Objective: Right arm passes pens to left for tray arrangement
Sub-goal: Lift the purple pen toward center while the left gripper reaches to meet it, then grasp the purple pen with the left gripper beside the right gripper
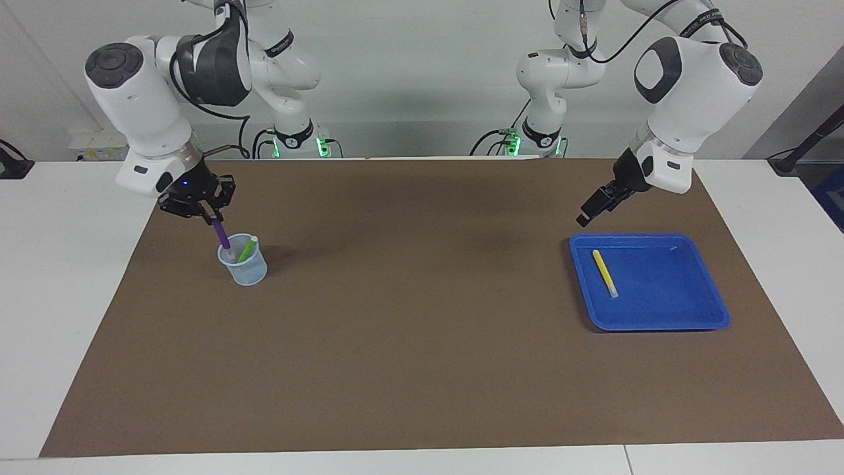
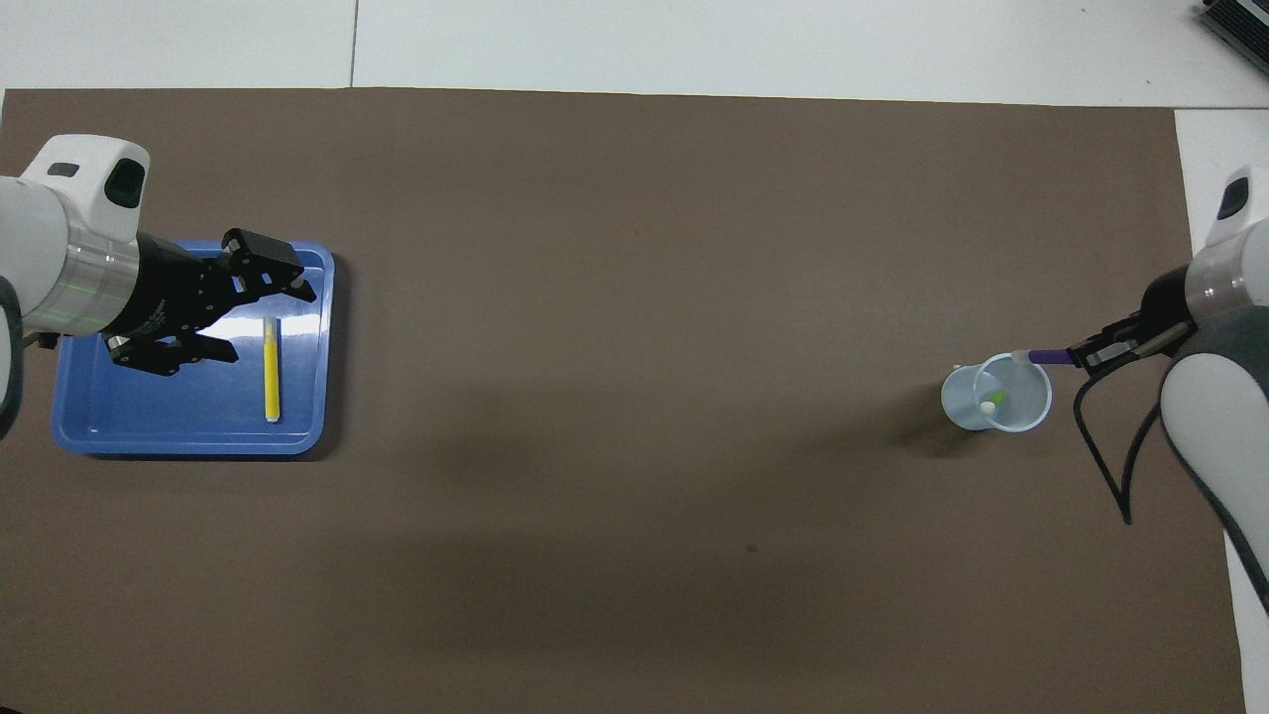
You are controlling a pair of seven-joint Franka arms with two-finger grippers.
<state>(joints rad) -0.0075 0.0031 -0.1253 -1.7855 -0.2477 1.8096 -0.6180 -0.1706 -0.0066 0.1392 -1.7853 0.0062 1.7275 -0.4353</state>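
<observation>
Right gripper [image 1: 212, 216], pinching the purple pen [image 1: 220, 235] (tip at the cup's [image 1: 244, 269] rim), should lift straight; left gripper [image 1: 589, 214] waits spread over the tray [image 1: 659, 316].

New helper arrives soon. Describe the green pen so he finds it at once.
At the right arm's end of the brown mat stands a small pale cup. The green pen leans inside it, whitish end up. The purple pen beside it is clamped in the right gripper; the green one stands free.
</observation>
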